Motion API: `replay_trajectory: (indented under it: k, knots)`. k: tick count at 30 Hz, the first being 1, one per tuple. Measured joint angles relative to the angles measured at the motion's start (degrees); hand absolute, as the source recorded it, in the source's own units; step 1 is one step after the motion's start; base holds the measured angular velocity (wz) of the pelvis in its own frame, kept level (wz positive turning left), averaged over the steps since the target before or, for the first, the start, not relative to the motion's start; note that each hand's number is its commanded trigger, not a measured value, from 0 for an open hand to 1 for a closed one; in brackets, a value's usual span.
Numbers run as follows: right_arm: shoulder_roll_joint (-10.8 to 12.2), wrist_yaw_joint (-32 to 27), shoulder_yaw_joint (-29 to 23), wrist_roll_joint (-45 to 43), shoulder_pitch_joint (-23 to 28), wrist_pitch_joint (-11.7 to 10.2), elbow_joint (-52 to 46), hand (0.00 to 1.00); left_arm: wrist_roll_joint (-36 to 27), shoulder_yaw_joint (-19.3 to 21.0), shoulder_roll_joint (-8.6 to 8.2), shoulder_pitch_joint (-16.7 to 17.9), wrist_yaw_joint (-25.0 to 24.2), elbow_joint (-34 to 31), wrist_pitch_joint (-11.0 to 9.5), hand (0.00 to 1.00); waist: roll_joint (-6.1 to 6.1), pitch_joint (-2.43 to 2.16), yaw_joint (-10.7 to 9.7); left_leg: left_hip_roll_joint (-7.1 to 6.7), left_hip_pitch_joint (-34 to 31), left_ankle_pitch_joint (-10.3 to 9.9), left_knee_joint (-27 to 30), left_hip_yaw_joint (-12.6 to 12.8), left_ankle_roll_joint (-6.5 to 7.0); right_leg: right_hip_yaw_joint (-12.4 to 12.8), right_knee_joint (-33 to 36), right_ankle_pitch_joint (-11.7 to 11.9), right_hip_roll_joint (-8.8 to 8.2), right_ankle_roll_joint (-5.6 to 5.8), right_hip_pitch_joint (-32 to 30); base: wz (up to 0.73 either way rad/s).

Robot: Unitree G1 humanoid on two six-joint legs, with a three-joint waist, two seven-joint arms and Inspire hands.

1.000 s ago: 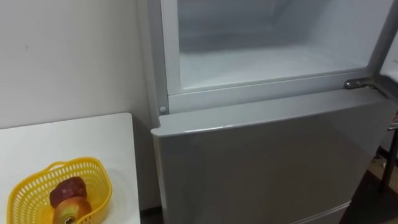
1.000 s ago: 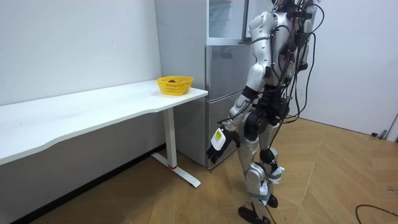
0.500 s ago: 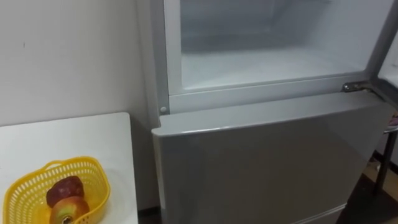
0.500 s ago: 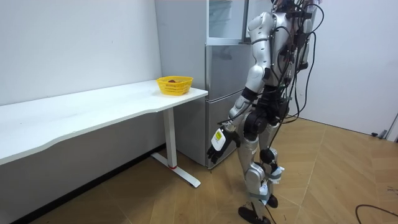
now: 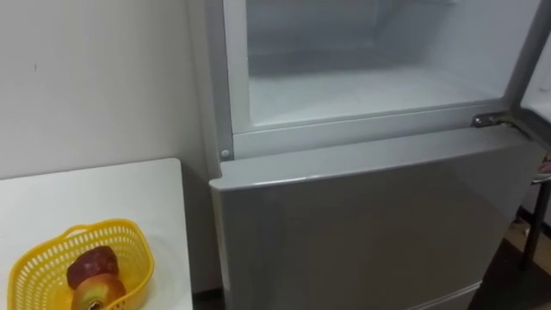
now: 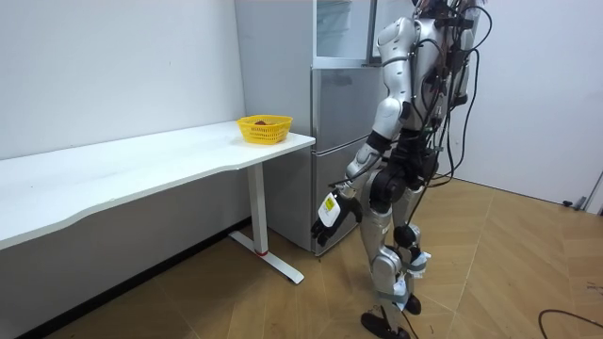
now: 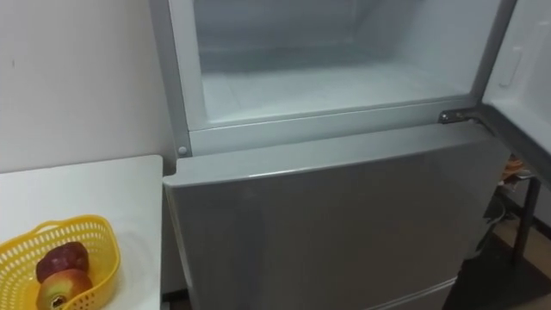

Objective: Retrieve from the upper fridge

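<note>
The fridge's upper compartment [image 5: 370, 86] stands open in front of me, and its white shelf floor [image 7: 327, 86] is bare. Its door [image 7: 527, 60] is swung out to the right, with a metal hinge [image 5: 491, 119] at the corner. The grey lower door [image 5: 370, 224] is closed. A yellow basket [image 5: 43, 263] on the white table [image 5: 103, 189] to my left holds two red apples [image 5: 93, 265]. In the room view I stand upright facing the fridge [image 6: 330, 132], my left hand [image 6: 326, 217] hanging low beside my thigh.
The long white table [image 6: 141, 160] runs along the wall from the fridge toward the room view's left, the basket [image 6: 264, 128] near its fridge end. A dark stand [image 7: 516, 207] shows behind the open door at the right. Wooden floor lies open behind me.
The eye view has shifted slightly, a move of the camera. The fridge, basket and apples stay in place, and my stance looks the same.
</note>
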Motion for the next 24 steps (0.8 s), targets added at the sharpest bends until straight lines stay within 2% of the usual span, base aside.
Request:
replay_trajectory:
  k: [3, 5, 20, 24]
  knots:
    - [-1.8, 0.0, 0.0, -0.8, 0.0, -0.4, -1.9, 0.0, 0.0, 0.1, 0.06, 0.0, 0.2, 1.6, -0.1, 0.0, -0.1, 0.05, 0.0, 0.0, 0.1, 0.0, 0.0, 0.0, 0.0, 0.0, -0.2, 0.0, 0.01, 0.0, 0.3, 0.0]
    - [-2.2, 0.0, 0.0, -0.8, 0.0, -0.7, -2.8, 0.0, 0.0, 0.0, 0.05, 0.0, 0.2, 2.2, -0.1, 0.0, -0.26, 0.11, 0.0, 0.02, 0.2, 0.0, 0.0, 0.0, 0.0, 0.0, -0.2, 0.0, 0.02, 0.0, 0.4, 0.0]
    - [-2.1, 0.7, 1.6, -7.9, 0.0, -0.5, -3.6, 0.0, -0.1, 0.0, 0.14, -0.1, 0.1, 5.0, -0.4, 0.0, -0.91, 0.51, 1.3, 0.03, 0.8, 0.0, 0.1, -0.1, 0.0, -0.1, 0.0, -0.1, -0.36, -0.04, -0.1, -0.01]
    - [-2.1, 0.8, 3.3, -13.8, 0.0, -0.6, -3.6, 0.0, 0.1, 0.0, 0.07, -0.1, -0.2, 6.0, -0.5, 0.0, -1.02, 0.49, 1.7, 0.04, 0.8, 0.0, 0.1, -0.1, 0.0, -0.1, -0.1, -0.1, -0.28, -0.06, -0.1, -0.02]
